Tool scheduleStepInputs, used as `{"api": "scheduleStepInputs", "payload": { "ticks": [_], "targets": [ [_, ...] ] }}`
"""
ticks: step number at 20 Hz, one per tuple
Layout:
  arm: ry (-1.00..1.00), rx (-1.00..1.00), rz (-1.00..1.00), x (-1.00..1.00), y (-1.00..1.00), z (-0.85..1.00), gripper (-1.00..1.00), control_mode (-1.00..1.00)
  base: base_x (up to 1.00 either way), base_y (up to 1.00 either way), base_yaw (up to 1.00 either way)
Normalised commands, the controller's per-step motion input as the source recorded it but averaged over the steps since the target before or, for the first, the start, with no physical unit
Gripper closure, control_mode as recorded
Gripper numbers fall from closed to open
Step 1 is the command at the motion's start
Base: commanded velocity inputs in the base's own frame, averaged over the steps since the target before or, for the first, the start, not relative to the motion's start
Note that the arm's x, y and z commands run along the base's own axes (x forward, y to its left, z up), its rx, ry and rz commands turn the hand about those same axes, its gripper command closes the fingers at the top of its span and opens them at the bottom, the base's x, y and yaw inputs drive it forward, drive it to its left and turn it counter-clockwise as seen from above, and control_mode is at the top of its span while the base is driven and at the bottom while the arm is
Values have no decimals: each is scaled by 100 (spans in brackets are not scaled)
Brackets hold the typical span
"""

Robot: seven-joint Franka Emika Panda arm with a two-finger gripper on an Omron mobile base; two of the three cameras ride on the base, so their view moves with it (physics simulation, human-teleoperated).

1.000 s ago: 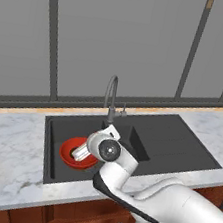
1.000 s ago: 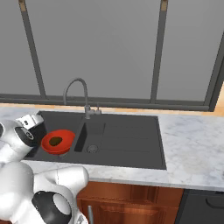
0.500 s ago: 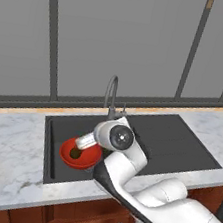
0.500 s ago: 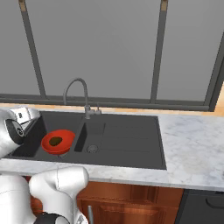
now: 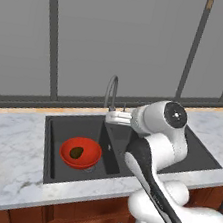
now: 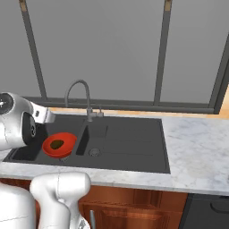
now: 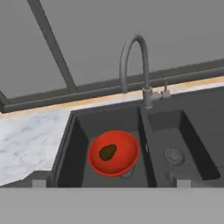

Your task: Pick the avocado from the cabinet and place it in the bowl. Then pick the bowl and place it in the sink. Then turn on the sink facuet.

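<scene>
The red bowl (image 5: 80,153) rests in the left basin of the dark sink (image 5: 145,139), and the dark green avocado (image 5: 76,152) lies inside it. The hand view looks down on the bowl (image 7: 113,152), the avocado (image 7: 107,152) and the grey gooseneck faucet (image 7: 133,65). My gripper (image 5: 113,117) hovers high up on my side of the sink, well back from the faucet (image 5: 110,90). It is open, its fingertips (image 7: 38,182) spread wide with nothing between them. From the right, the bowl (image 6: 59,144) sits beside my hand. The cabinet is out of view.
A white marble counter (image 5: 11,154) surrounds the sink. The right basin (image 7: 175,144) has a round drain, with a flat drainboard (image 6: 134,138) beyond it. A large window with dark frames (image 5: 53,39) stands right behind the faucet. Wooden drawers (image 6: 134,210) lie below.
My hand has risen from the bowl's rim and drawn back toward my own base. The bowl with the avocado stays in the left basin.
</scene>
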Motion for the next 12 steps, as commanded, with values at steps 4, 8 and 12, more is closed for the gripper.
{"api": "scheduleStepInputs", "payload": {
  "ticks": [4, 8, 12],
  "targets": [
    [14, 58, -39, 0, -77, 9, -100, -100, 0, 0, 0],
    [19, 60, -41, 0, -66, 6, -100, -100, 0, 0, 0],
    [22, 65, -36, 2, -53, 0, -100, -100, 0, 0, 0]
  ]
}}
